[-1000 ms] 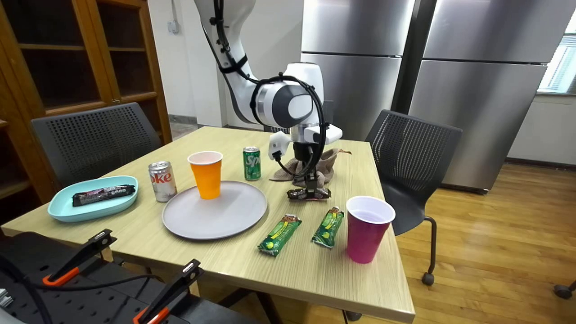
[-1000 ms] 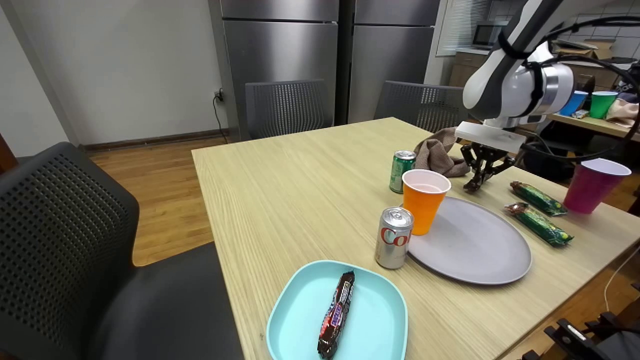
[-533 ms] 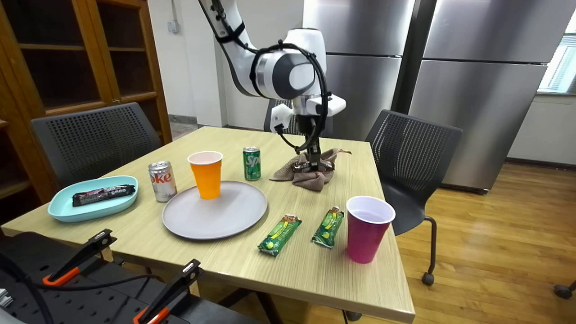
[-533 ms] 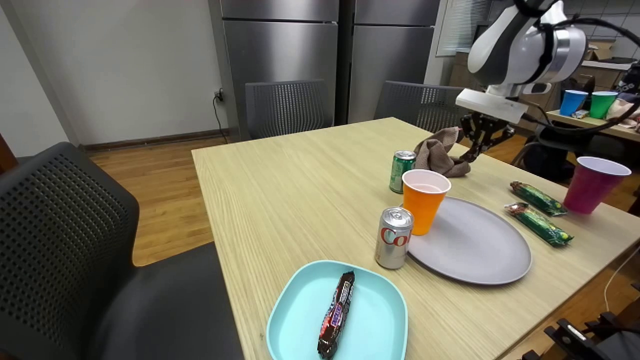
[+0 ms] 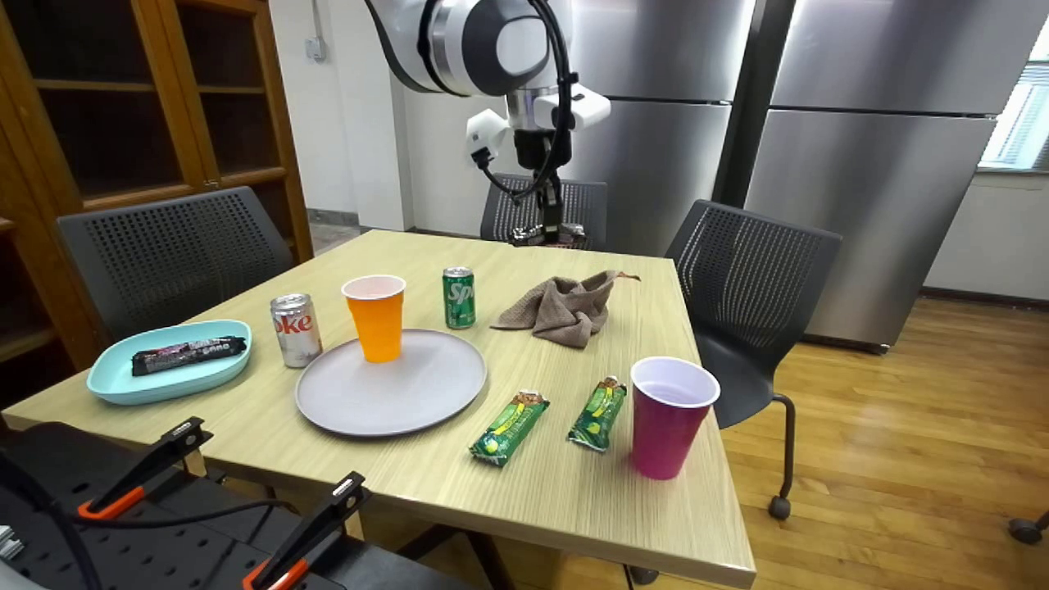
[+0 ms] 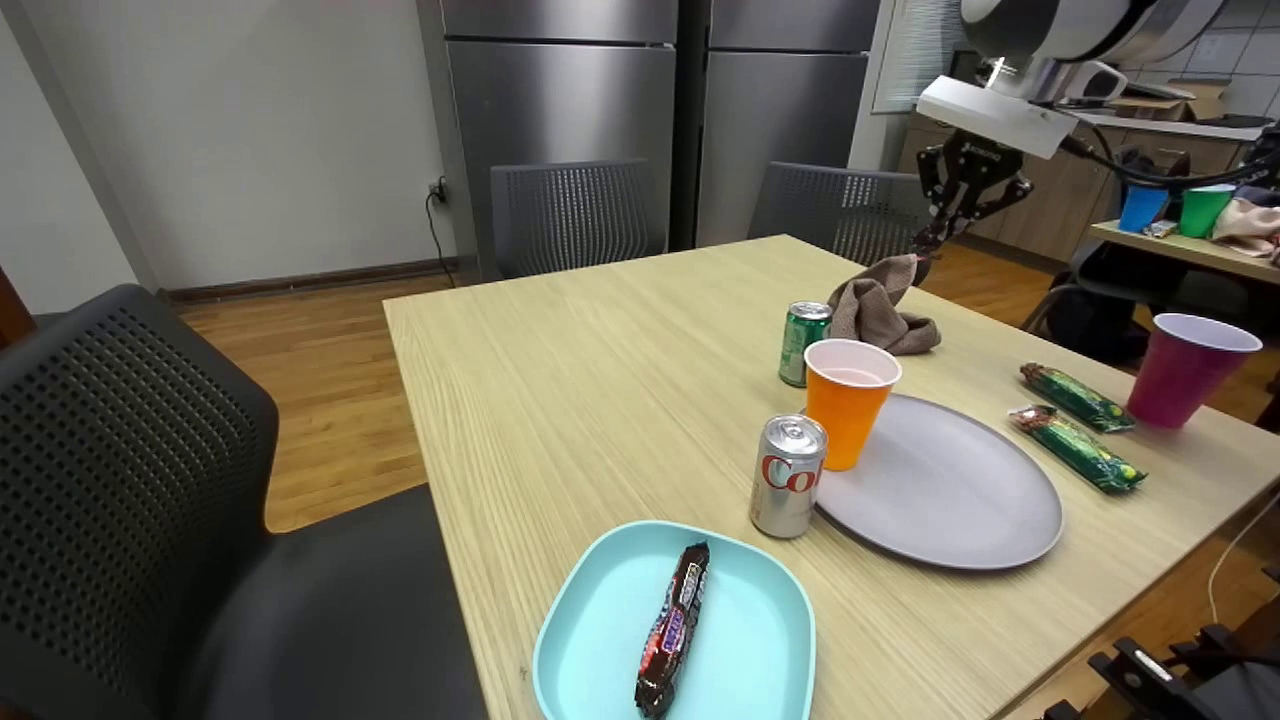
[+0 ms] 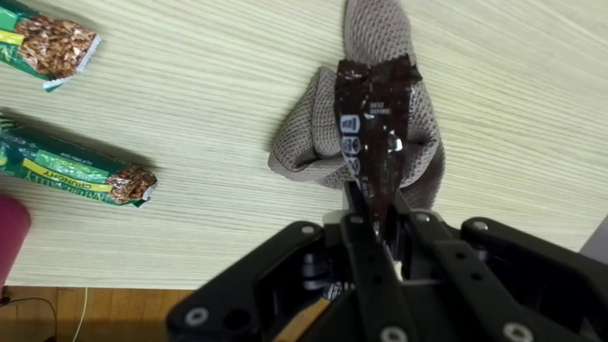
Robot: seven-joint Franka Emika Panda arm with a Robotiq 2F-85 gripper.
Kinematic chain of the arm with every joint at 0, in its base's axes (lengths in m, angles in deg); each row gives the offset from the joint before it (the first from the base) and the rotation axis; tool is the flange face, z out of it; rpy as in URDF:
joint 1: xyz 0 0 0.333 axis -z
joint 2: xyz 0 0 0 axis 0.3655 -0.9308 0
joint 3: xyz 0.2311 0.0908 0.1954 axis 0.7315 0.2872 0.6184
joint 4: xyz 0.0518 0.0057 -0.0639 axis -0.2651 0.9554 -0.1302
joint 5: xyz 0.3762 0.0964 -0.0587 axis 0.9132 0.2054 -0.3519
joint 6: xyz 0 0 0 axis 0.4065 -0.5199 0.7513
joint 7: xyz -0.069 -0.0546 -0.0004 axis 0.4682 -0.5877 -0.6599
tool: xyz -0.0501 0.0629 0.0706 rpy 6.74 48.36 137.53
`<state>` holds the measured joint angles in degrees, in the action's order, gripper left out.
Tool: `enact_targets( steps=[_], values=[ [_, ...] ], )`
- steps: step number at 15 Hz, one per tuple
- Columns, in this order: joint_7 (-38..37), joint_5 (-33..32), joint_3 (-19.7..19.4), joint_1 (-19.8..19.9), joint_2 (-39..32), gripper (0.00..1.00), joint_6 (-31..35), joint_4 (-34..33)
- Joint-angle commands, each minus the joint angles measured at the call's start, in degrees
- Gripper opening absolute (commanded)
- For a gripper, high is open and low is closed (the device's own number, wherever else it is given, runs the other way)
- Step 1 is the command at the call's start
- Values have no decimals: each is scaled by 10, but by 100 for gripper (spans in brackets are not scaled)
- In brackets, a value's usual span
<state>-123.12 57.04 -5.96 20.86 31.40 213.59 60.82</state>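
My gripper (image 7: 375,202) is shut on a dark brown wrapped candy bar (image 7: 377,111), whose end sticks out from the jaws in the wrist view. In both exterior views the gripper (image 5: 551,221) (image 6: 940,225) holds the bar (image 5: 526,236) (image 6: 927,241) above the table. A crumpled brown cloth (image 7: 304,137) lies on the table below and behind the bar in the wrist view; it also shows in both exterior views (image 5: 565,310) (image 6: 880,310). The bar is apart from the cloth.
A green can (image 5: 459,297), an orange cup (image 5: 379,324) on a grey plate (image 5: 442,393), a silver can (image 5: 296,332), a turquoise tray (image 5: 106,381) bearing another dark bar (image 5: 188,355), two green bars (image 5: 510,428) (image 5: 598,414) and a magenta cup (image 5: 668,442) stand about. Chairs surround the table.
The gripper, shut on the bar, has risen from near the tabletop and moved back past the cloth, away from the green bars. The other things have not moved.
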Motion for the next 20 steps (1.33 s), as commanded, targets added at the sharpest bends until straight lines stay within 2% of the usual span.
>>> enact_targets(
  steps=[1, 6, 10, 16, 20],
  values=[
    [-6, -2, 26, -7, 87, 3, -3, 73],
    [-33, -12, 69, -33, 164, 3, 14, 164],
    [-109, -43, 111, -55, 209, 3, 25, 226],
    [-202, -71, 187, -69, 259, 3, 21, 286],
    [-222, -57, 236, -83, 282, 3, 19, 310]
  ],
)
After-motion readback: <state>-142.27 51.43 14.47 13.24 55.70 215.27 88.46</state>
